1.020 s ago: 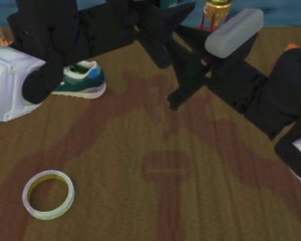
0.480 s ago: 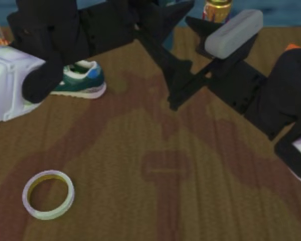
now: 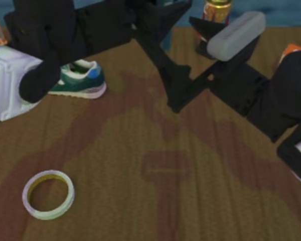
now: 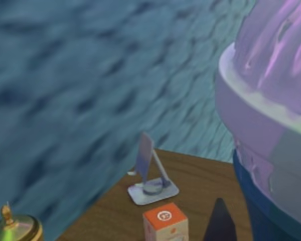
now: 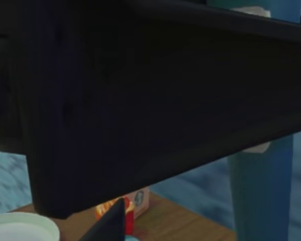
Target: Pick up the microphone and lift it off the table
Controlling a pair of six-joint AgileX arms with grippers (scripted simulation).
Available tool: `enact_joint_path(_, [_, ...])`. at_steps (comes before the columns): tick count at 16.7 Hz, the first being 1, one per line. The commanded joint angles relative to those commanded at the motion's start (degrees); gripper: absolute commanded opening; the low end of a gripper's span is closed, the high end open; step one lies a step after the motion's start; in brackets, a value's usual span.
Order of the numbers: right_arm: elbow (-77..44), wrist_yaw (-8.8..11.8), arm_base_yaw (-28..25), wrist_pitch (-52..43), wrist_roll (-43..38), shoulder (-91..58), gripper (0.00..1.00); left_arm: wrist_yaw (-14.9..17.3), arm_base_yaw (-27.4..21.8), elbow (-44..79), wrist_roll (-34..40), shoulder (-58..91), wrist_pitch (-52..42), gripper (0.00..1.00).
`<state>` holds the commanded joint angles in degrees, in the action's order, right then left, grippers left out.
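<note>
Two arms cross at the tabletop's [image 3: 165, 201] far edge. The microphone [image 3: 236, 35] rides upright above my right arm, apparently lifted clear. I cannot tell whether my right end effector [image 3: 183, 95] or left end effector [image 3: 163, 55] clamps it.

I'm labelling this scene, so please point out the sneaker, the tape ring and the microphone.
sneaker [image 3: 83, 82]: top view, on its teal side.
tape ring [image 3: 31, 207]: top view, on its pale band.
microphone [image 5: 261, 191]: right wrist view, on its teal-blue handle.
</note>
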<state>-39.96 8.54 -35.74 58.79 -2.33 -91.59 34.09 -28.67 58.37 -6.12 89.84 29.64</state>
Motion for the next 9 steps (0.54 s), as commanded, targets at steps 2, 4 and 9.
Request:
enact_joint_path(2, [3.30,0.54,0.49,0.14,0.05,3.17,1.00,1.80,2.08,-0.95,-0.09,-1.00,-0.14,0.00])
enact_joint_path(4, [8.10,1.28,1.08,0.38,-0.07,7.34,1.00,4.01,4.72,-2.12,-0.13,-2.23,-0.32,0.00])
enact_joint_path(9, [14.31,2.48,1.81,1.06,-0.37,13.37,1.00,7.40,8.66,-3.88,-0.28,-4.10,-0.57,0.00])
